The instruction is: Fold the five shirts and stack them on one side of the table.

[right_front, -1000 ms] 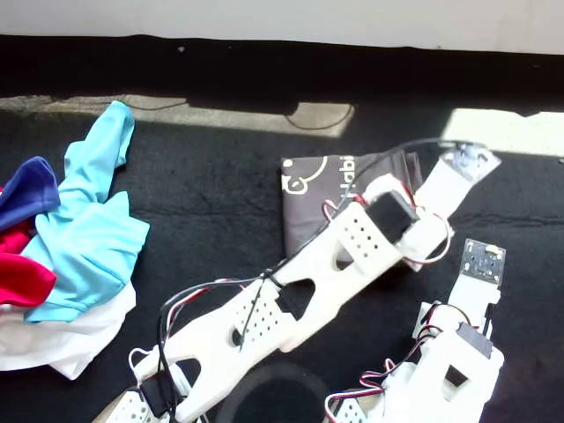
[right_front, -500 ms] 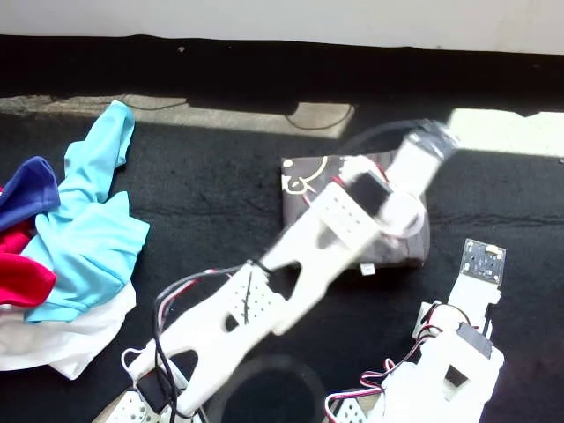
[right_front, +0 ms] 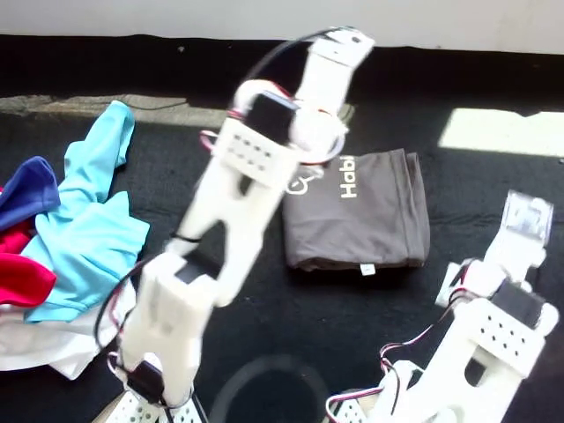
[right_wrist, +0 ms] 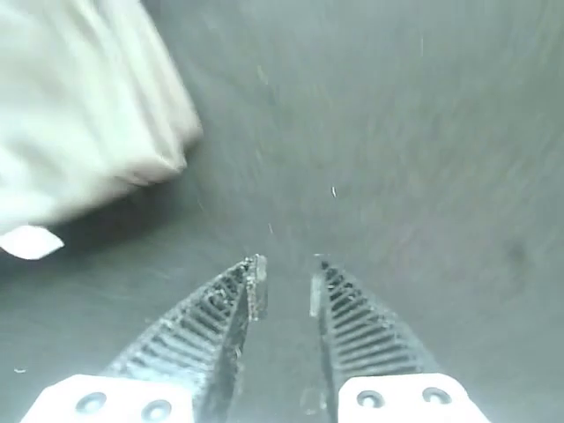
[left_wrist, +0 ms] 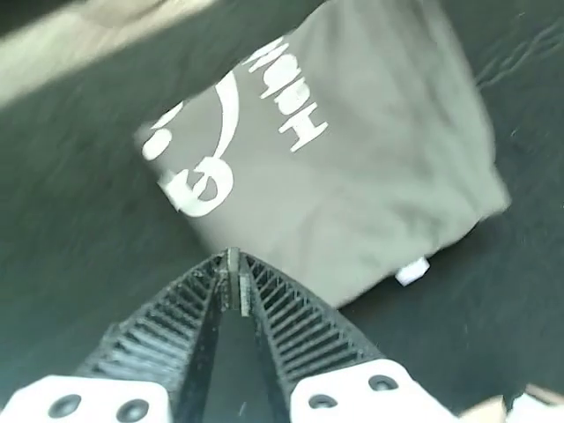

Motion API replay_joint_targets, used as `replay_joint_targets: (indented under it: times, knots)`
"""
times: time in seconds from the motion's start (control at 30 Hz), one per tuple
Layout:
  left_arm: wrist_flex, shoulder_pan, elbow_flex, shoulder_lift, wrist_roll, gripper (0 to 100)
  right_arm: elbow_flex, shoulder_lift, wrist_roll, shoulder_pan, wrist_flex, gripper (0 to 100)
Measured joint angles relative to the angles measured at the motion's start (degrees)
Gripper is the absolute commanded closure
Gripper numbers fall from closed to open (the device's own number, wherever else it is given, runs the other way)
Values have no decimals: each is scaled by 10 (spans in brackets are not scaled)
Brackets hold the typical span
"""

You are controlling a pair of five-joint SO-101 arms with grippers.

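The left gripper (left_wrist: 231, 264) was closed, empty; the right gripper (right_wrist: 286, 282) slightly apart. Ahead of the left, the grey shirt (left_wrist: 352, 185) appeared soft, limp: best pinched at an edge

Indoor robot test bench, black cloth-covered table (right_front: 493, 220) against a white wall (right_front: 176, 16), sunlight patch (right_front: 498, 132) far right, wired white left arm (right_front: 238, 203) and right arm (right_front: 493, 339).

The right gripper (right_wrist: 286, 278) hangs over the dark table (right_wrist: 405, 132), fingers slightly parted. To its left, apart, lies a corner of the folded shirt (right_wrist: 79, 115), with a small white tag (right_wrist: 31, 241) at its edge.
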Motion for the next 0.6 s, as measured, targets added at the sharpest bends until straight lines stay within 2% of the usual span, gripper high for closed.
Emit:
replay_joint_targets:
  times: [0.07, 0.2, 0.27, 0.37, 0.43, 0.53, 0.6]
  knots:
    - [0, -27, 111, -76, -15, 991, -67, 22, -20, -28, 25, 745]
    - [-6, -104, 338, -214, -52, 991, -168, 112, -48, -86, 47, 739]
    - [-38, -150, 450, -273, -57, 991, -206, 170, -60, -120, 47, 737]
    - [-113, -221, 618, -345, -59, 991, -270, 267, -83, -164, 37, 728]
    - [-177, -257, 731, -386, -59, 991, -317, 333, -97, -185, 33, 687]
    - [-273, -296, 881, -433, -59, 991, -388, 432, -113, -214, 29, 632]
    - [-337, -315, 966, -455, -59, 991, -437, 496, -117, -230, 29, 630]
